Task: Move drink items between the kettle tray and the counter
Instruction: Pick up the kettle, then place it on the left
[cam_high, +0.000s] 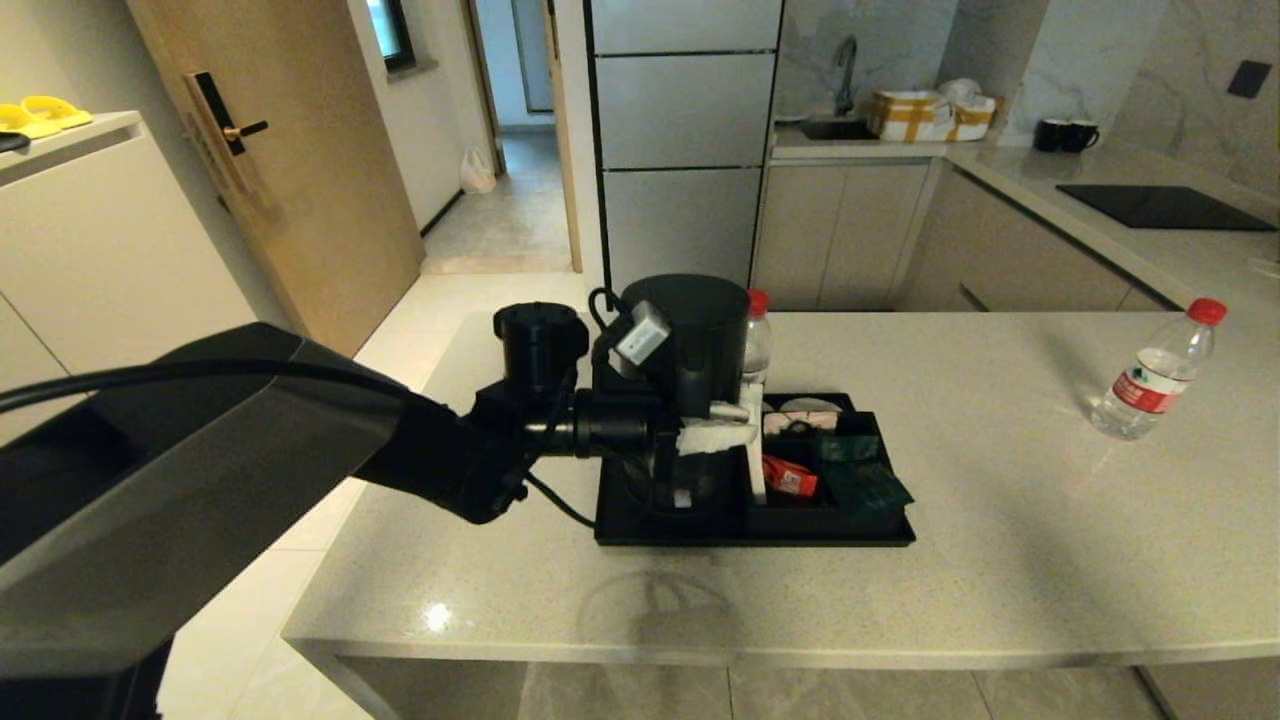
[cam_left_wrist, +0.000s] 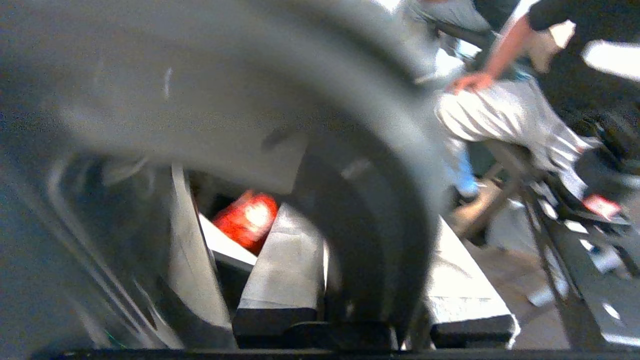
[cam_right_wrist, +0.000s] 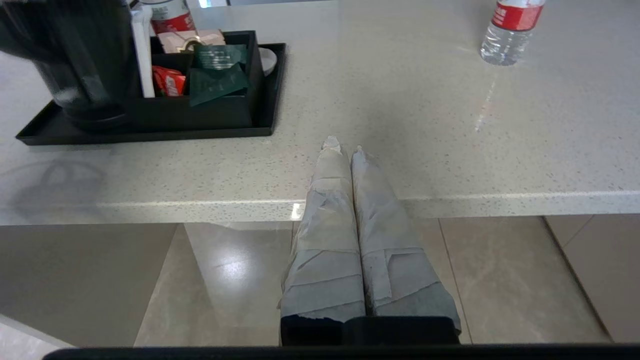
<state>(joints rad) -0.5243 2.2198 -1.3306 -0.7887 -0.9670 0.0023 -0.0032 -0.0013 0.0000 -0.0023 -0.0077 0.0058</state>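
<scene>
The tall black kettle (cam_high: 690, 345) stands at the left end of the black kettle tray (cam_high: 750, 538) on the pale counter (cam_high: 1000, 560). My left gripper (cam_high: 720, 430) reaches in from the left, its taped fingers (cam_left_wrist: 285, 260) shut on either side of the kettle's curved handle (cam_left_wrist: 375, 240). One red-capped bottle (cam_high: 757, 340) stands on the tray behind the kettle. A second bottle (cam_high: 1160, 370) stands on the counter far right. A dark green packet (cam_high: 865, 487) leans in the sachet box. My right gripper (cam_right_wrist: 345, 147) is shut and empty at the counter's front edge (cam_right_wrist: 425, 202).
A red sachet (cam_high: 790, 478) and pale packets lie in the sachet box (cam_right_wrist: 200, 107). Behind is the L-shaped worktop with a black cooktop (cam_high: 1165, 205), two black mugs (cam_high: 1065, 135) and a sink. A seated person (cam_left_wrist: 500, 100) shows in the left wrist view.
</scene>
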